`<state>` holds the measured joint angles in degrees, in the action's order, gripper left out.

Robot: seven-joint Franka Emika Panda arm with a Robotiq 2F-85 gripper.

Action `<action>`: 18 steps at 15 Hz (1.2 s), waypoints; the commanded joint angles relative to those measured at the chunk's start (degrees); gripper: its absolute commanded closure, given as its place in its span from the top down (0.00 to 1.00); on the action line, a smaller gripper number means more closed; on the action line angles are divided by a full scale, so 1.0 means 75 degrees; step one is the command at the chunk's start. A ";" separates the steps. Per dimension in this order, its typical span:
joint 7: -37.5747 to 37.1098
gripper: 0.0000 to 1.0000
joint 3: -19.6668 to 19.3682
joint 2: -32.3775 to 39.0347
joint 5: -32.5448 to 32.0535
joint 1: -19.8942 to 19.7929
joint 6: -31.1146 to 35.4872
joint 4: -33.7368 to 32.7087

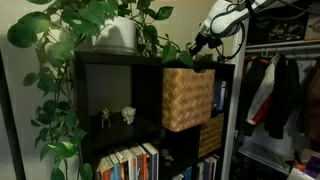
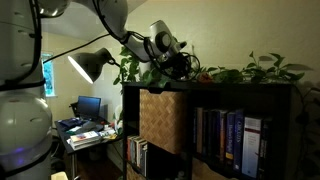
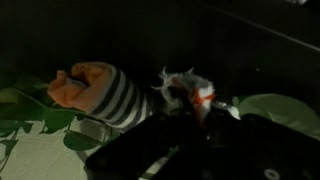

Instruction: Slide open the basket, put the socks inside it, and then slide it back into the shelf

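The light tan woven basket sticks out of its upper cubby in the black-brown shelf. My gripper is on top of the shelf, above the basket, among plant leaves. In the wrist view the socks lie on the shelf top: a striped one with an orange toe at the left and a white and red bundle at the tips of my gripper. The dark fingers stand close together on that bundle.
A white pot and a trailing plant crowd the shelf top. A darker basket sits in a cubby below and to the right. Books fill other cubbies. A clothes rack stands beside the shelf; a lamp and a desk stand beyond it.
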<state>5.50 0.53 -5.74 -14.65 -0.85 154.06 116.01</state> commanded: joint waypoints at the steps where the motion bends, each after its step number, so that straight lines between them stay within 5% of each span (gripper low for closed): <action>1: -0.0298 0.06 0.0096 -0.0848 -0.0350 -0.0035 -0.0792 0.0469; 12: 0.0372 0.06 0.0328 -0.2039 -0.0224 0.0256 -0.3492 0.0906; 18: 0.0946 0.06 0.0208 -0.1943 0.0243 0.0514 -0.3458 0.1315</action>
<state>10.12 3.10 -19.08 -14.81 1.84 127.86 123.26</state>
